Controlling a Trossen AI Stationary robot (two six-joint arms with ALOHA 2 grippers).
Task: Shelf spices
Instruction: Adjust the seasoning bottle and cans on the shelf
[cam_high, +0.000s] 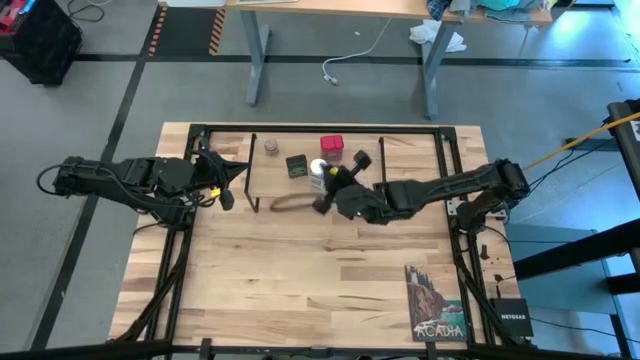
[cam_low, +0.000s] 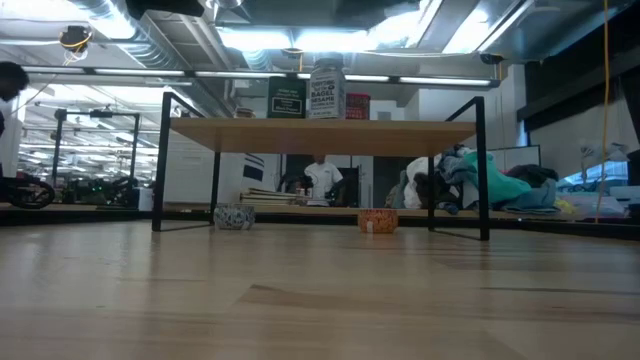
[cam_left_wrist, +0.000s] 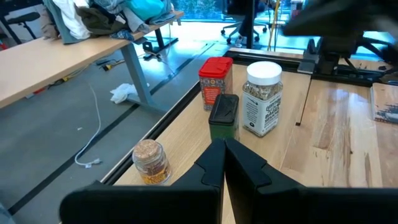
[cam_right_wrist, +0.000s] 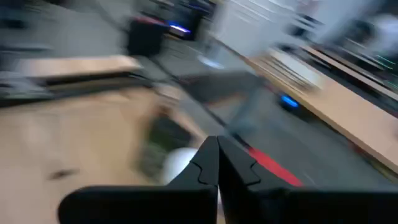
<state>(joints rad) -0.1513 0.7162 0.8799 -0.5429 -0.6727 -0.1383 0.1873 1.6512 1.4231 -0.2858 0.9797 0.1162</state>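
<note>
The shelf (cam_high: 400, 160) is a light-wood plank on black wire legs at the table's far middle, and all four spices stand on it. The tan-grey jar (cam_high: 271, 147) is leftmost, with the dark tin (cam_high: 296, 165), the white-capped jar (cam_high: 318, 170) and the red tin (cam_high: 331, 146) to its right. My left gripper (cam_high: 235, 172) is shut, level with the shelf's left end, and points at the spices. My right gripper (cam_high: 325, 195) is shut and blurred, just on the near side of the white-capped jar. The low view shows the shelf (cam_low: 320, 133) with the dark tin (cam_low: 286, 98), the white-capped jar (cam_low: 327, 92) and the red tin (cam_low: 357, 105) on top.
A picture book (cam_high: 435, 300) lies at the table's near right corner, with a black box (cam_high: 512, 315) beside it. In the low view a small round bowl (cam_low: 234, 216) and an orange object (cam_low: 378, 221) show below the shelf. A long desk (cam_high: 340, 8) stands beyond the far edge.
</note>
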